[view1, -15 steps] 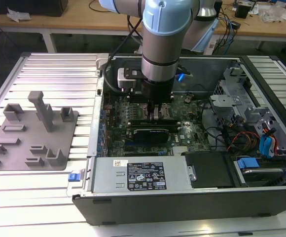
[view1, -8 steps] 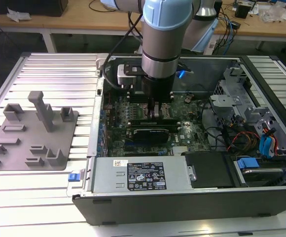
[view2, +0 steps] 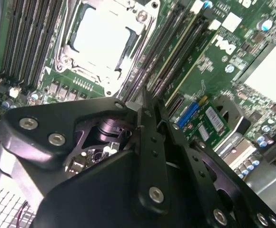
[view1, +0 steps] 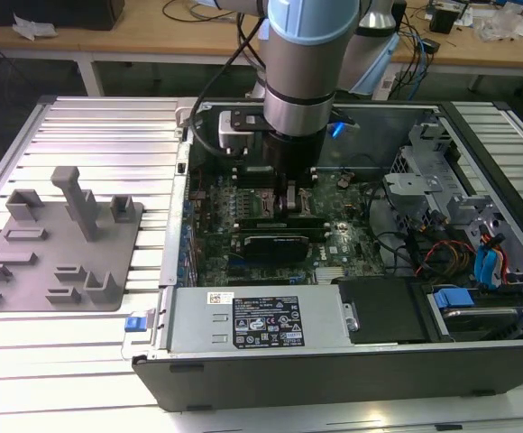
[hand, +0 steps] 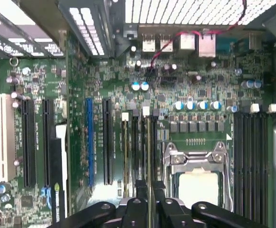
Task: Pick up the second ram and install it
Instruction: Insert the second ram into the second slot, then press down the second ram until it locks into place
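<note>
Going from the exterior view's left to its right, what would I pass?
Grey plastic tray → small blue clip → the robot's arm over the motherboard → drive cage with blue tabs.

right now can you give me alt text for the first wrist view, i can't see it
The black end effector hangs over a green motherboard, its two fingers close together around a thin green memory stick standing on edge in the black slots beside the silver CPU socket. Long black and blue expansion slots run alongside.
</note>
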Motion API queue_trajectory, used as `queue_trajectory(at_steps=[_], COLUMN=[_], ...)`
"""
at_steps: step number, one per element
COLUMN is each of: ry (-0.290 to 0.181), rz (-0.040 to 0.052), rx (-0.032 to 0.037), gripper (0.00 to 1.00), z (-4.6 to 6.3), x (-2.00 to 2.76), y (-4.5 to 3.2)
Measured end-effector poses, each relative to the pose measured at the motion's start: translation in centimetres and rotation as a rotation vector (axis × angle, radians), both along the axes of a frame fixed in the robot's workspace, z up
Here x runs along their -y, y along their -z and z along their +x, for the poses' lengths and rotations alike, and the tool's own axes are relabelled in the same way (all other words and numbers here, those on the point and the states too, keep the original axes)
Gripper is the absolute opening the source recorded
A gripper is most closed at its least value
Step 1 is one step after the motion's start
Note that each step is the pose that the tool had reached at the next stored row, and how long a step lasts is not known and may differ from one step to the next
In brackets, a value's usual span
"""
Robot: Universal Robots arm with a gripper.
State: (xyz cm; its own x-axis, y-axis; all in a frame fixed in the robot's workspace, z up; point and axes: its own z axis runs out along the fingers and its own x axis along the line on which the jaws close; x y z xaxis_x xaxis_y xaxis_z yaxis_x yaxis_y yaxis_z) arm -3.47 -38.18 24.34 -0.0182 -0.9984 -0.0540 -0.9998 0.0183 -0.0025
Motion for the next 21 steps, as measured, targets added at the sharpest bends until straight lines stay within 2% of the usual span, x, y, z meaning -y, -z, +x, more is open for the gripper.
queue_trajectory(at_steps=[5,6,8,11,13,21], ry=[0.0,0.0,0.0,0.0,0.0,0.0], rz=[0.0001,0.0001,0.0,0.0001,0.0001,0.0], rx=[-0.0002,-0.0002,-0.0002,-0.0002,-0.0009,-0.0011], gripper=[0.15,0.08,0.08,0.08,0.08,0.08], z=[0.18,0.19,0.2,0.21,0.62,0.68], x=[0.0,0.0,-0.02,-0.44,-0.44,-0.44], y=[0.0,0.0,0.0,-0.01,-0.18,-0.19])
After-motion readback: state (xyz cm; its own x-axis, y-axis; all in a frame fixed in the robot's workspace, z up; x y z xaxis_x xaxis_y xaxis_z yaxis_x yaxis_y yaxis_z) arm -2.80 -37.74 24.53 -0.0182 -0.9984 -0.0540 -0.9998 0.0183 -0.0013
